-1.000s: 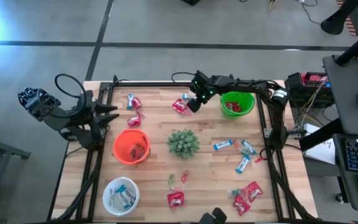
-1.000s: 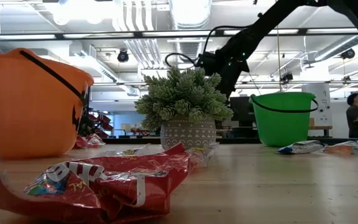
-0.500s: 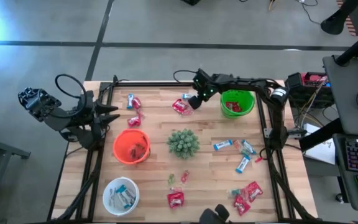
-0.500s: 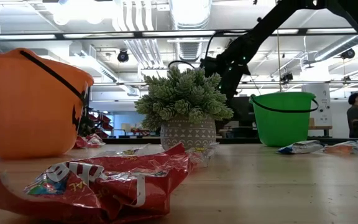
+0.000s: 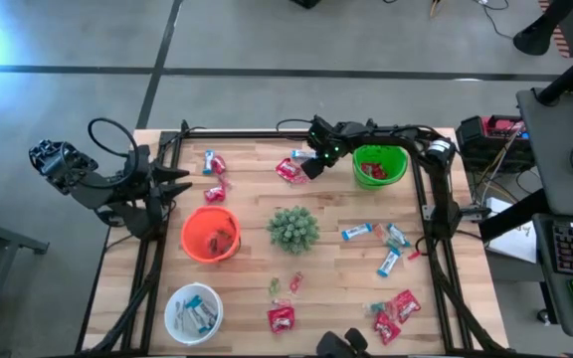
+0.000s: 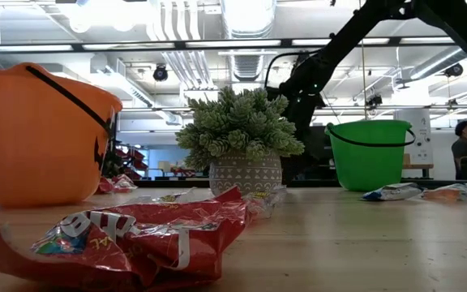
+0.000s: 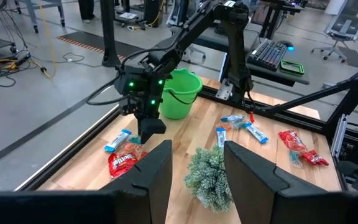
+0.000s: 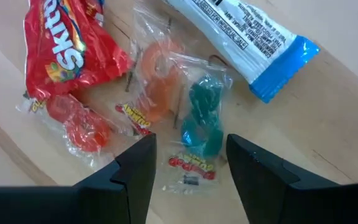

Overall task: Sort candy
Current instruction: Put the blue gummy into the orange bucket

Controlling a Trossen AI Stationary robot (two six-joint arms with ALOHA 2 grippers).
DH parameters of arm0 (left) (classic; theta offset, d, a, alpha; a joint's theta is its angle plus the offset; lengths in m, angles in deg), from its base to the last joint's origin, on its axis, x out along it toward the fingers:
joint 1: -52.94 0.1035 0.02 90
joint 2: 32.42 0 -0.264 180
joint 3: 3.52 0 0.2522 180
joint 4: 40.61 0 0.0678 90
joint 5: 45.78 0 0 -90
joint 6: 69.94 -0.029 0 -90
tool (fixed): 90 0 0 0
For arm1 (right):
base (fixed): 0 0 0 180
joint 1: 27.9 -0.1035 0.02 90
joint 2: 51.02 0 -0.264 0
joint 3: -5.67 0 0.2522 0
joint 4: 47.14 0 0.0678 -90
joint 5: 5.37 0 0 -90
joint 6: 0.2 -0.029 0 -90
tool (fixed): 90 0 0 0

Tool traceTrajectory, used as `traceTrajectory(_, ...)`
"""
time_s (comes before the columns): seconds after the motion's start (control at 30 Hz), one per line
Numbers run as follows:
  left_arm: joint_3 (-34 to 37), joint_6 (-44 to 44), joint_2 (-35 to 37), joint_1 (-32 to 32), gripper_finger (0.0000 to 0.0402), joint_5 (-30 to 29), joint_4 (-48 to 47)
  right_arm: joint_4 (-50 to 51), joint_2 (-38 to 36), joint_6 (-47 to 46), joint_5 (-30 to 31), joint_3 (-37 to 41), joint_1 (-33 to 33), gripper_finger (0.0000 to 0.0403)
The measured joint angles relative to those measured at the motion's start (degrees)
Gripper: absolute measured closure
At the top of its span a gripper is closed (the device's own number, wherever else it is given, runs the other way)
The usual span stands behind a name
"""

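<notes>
Clear-wrapped candy (image 8: pixel 188 127) w/ orange + teal gummy rings lies on the table (image 5: pixel 247 249) at the far edge, betw. the red packet (image 8: pixel 70 46) and blue-and-white bar (image 8: pixel 247 31), long axis running toward the fingers. Right gripper (image 5: pixel 309 164) sits directly over it, much nearer than the left gripper (image 5: pixel 172 184), parked at the left edge. Right jaws apart, straddling the wrapper, holding nothing; left also part open, empty.

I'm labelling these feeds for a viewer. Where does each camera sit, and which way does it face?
High: overhead, facing down; both arms, green bucket.
Low: table height, facing across; plant, right arm.
Left wrist: behind the left gripper, facing the right arm.
Right wrist: above the right gripper, facing down at candy.
Shared: high and low both show the orange bucket.
</notes>
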Motion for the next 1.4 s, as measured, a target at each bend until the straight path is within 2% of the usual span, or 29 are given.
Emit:
traceTrajectory(0.2,0.0,0.0,0.0,0.0,0.0274,-0.01,0.0,0.57,0.13,0.0,0.03,-0.05,0.0,0.0262)
traceTrajectory(0.43,0.0,0.0,0.0,0.0,0.0274,-0.03,0.0,1.72,0.07,0.34,0.0,-0.05,0.0,0.0368)
traceTrajectory(0.5,0.0,0.0,0.0,0.0,0.0274,-0.05,0.0,1.75,-0.06,0.47,0.0,-0.05,0.0,0.0386)
traceTrajectory(0.7,0.0,0.0,0.17,0.02,0.0274,-1.34,0.0,2.32,-2.05,-0.39,0.13,-0.03,0.0,0.039)
traceTrajectory(0.9,0.0,0.0,0.19,0.04,0.0272,-1.41,-0.02,2.37,-8.35,-2.26,0.57,-0.03,-0.18,0.0391)
traceTrajectory(1.1,-3.36,1.09,0.11,0.04,0.024,1.51,-0.09,2.43,-14.66,-4.21,0.43,-2.21,-1.82,0.0391)
traceTrajectory(1.27,-5.66,0.66,-0.76,0.11,0.022,-5.28,0.01,2.22,-17.86,-4.06,0.04,-7.91,-6.45,0.0391)
traceTrajectory(1.4,-5.33,1.95,-0.87,0.1,0.0226,-7.09,-0.04,2.14,-18.94,-3.9,0.08,-13.84,-11.55,0.0391)
